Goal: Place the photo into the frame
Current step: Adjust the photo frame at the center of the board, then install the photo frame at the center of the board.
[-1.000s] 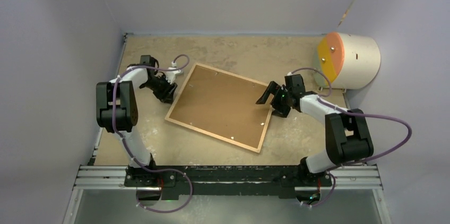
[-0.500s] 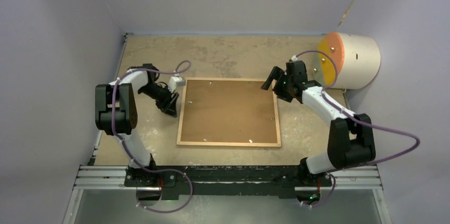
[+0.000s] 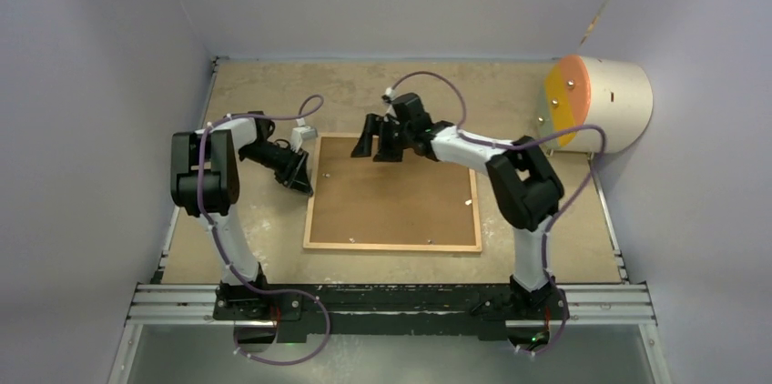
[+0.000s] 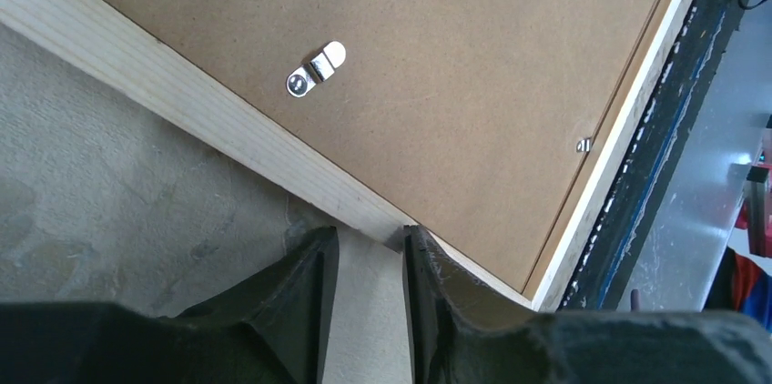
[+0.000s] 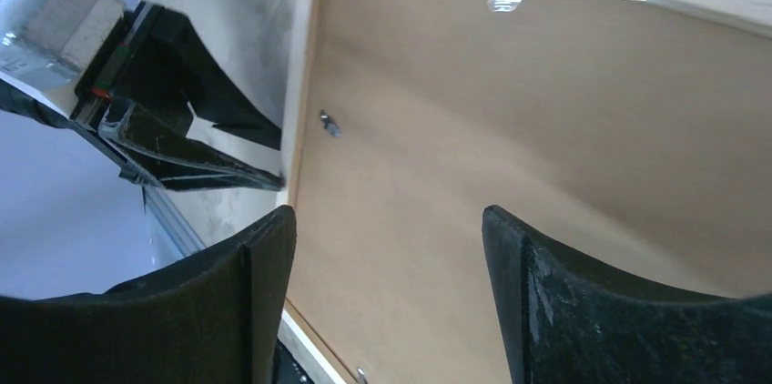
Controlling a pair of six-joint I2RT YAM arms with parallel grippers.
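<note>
The frame (image 3: 391, 245) lies flat in the middle of the table (image 3: 455, 93), its sides parallel to the table edges. Its back is up, so the brown backing board (image 3: 391, 197) fills it, and small metal clips (image 4: 316, 69) sit along the strips.

The left end effector (image 3: 303, 186) is low at the left strip of the frame. Its jaws are only a little apart. One finger (image 4: 428, 293) lies over the outer edge of the strip and the other is over the bare table just beside it. In the narrow gap nothing is gripped.

The right end effector (image 3: 378, 149) reaches across to the far edge of the frame, near its far-left corner, and hangs above the board. Its jaws stand wide apart and hold nothing.

A white cylinder (image 3: 605, 106) with an orange face lies at the far right corner of the table, well apart from the frame.
</note>
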